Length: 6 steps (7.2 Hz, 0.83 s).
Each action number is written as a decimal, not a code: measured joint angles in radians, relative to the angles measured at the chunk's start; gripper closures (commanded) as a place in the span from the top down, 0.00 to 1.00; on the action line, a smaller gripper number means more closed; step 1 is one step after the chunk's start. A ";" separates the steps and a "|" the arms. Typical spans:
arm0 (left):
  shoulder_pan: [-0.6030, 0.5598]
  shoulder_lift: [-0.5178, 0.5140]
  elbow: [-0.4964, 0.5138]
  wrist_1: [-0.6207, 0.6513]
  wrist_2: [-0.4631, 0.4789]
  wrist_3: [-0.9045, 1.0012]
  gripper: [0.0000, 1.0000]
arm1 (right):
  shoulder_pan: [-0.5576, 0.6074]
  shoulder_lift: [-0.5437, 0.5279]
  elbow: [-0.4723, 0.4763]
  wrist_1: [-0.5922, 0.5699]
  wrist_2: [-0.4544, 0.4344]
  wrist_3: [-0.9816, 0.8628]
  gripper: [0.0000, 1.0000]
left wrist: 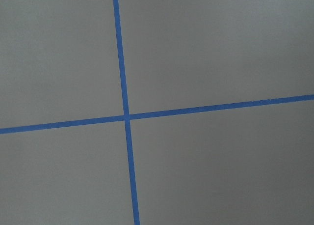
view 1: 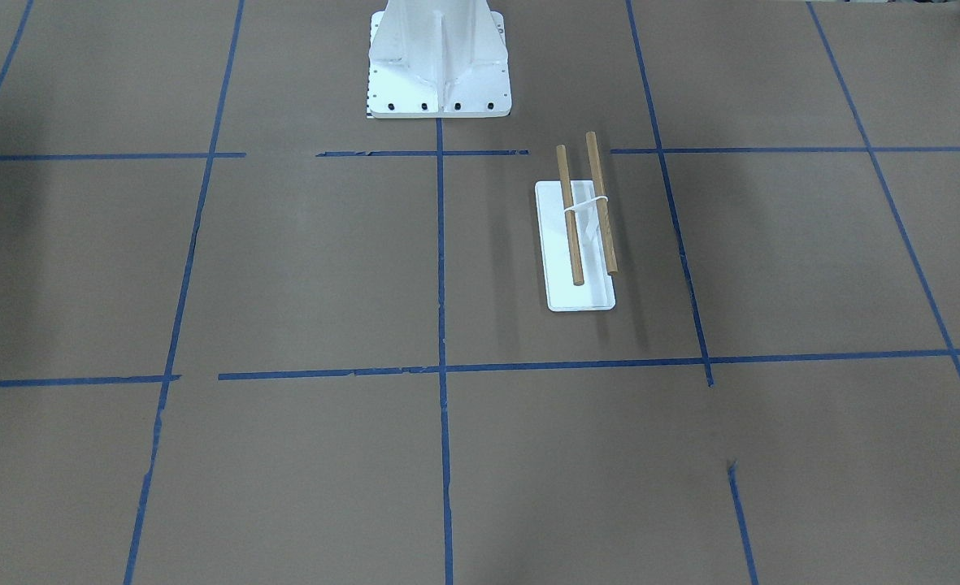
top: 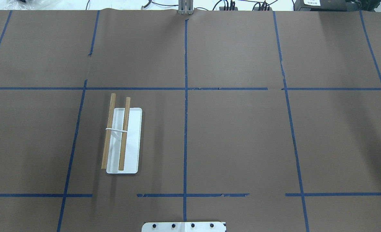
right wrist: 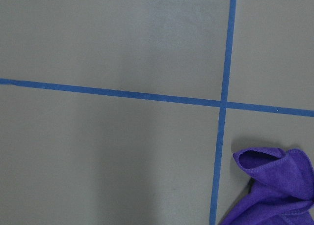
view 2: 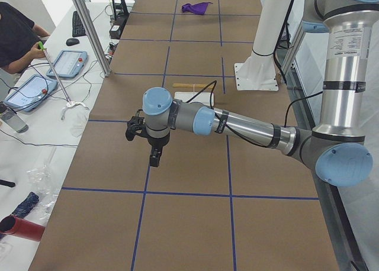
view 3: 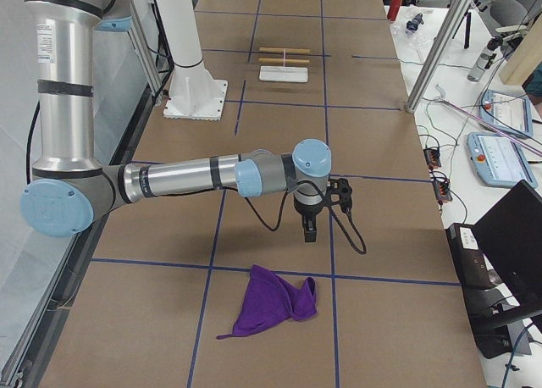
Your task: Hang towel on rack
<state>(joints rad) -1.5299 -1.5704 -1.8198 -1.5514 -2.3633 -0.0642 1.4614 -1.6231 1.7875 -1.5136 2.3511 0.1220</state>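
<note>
The rack (top: 130, 141) stands on the table on my left side: a white base plate with two wooden dowels, both bare. It also shows in the front view (view 1: 589, 284) and small in both side views (view 2: 190, 96) (view 3: 284, 74). The purple towel (view 3: 275, 303) lies crumpled on the table at my far right; the right wrist view catches its edge (right wrist: 274, 185). My right gripper (view 3: 309, 234) points down above the table just short of the towel. My left gripper (view 2: 154, 160) points down over bare table, beyond the rack. I cannot tell whether either is open or shut.
The white bolted robot pedestal (view 1: 439, 73) stands at the table's robot side. Blue tape lines cross the brown table cover. Metal posts (view 2: 89, 28) and side tables with tablets (view 3: 500, 155) flank the table. A person (view 2: 15, 34) sits beside the long side opposite the robot.
</note>
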 measured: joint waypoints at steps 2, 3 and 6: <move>0.008 0.010 0.025 -0.108 -0.001 -0.001 1.00 | -0.014 -0.003 -0.017 0.042 -0.035 0.006 0.99; 0.010 0.017 0.037 -0.149 -0.009 -0.001 1.00 | -0.016 -0.003 -0.054 0.063 -0.071 0.004 0.99; 0.011 0.022 0.035 -0.176 -0.028 -0.001 1.00 | -0.017 0.029 -0.314 0.291 -0.134 -0.062 0.85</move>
<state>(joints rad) -1.5187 -1.5489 -1.7844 -1.7278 -2.3916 -0.0657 1.4445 -1.5945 1.4739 -1.2230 2.2170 0.0596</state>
